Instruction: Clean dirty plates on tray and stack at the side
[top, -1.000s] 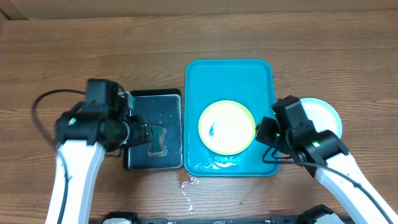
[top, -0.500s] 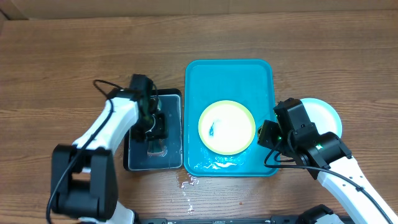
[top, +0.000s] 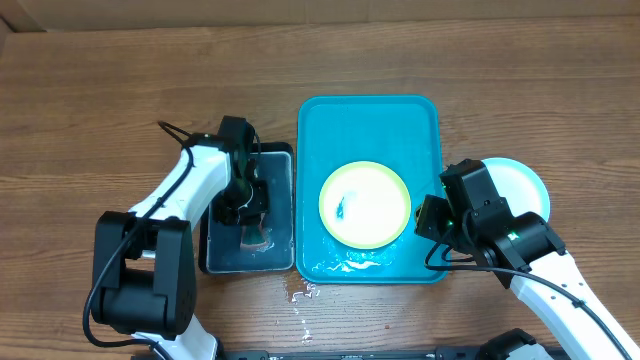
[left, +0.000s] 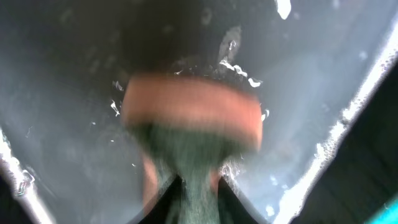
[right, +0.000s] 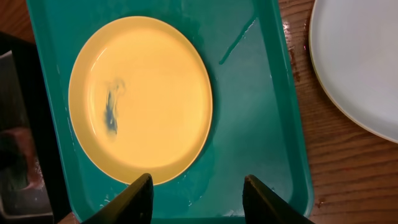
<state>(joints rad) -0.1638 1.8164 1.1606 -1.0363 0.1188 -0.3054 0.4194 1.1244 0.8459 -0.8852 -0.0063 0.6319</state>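
Observation:
A yellow-green plate (top: 365, 205) with a blue smear left of its centre (right: 140, 99) lies in the turquoise tray (top: 370, 115). A pale light-blue plate (top: 520, 185) rests on the wood to the tray's right (right: 360, 56). My left gripper (top: 255, 222) reaches down into the black tray (top: 225, 255) and is shut on an orange and green sponge (left: 189, 115), whose green side is pinched between the jaws (left: 196, 186). My right gripper (top: 430, 215) hangs open over the turquoise tray's near right part (right: 199, 186), just to the right of the yellow-green plate, holding nothing.
The black tray's floor (left: 62, 93) is wet and glistening. Water droplets (top: 300, 292) lie on the wooden table in front of the gap between the two trays. The turquoise tray's floor (right: 261, 93) also has a film of water.
My left arm has come down into the black tray, and its jaws have closed on the sponge. The right arm has hardly moved.

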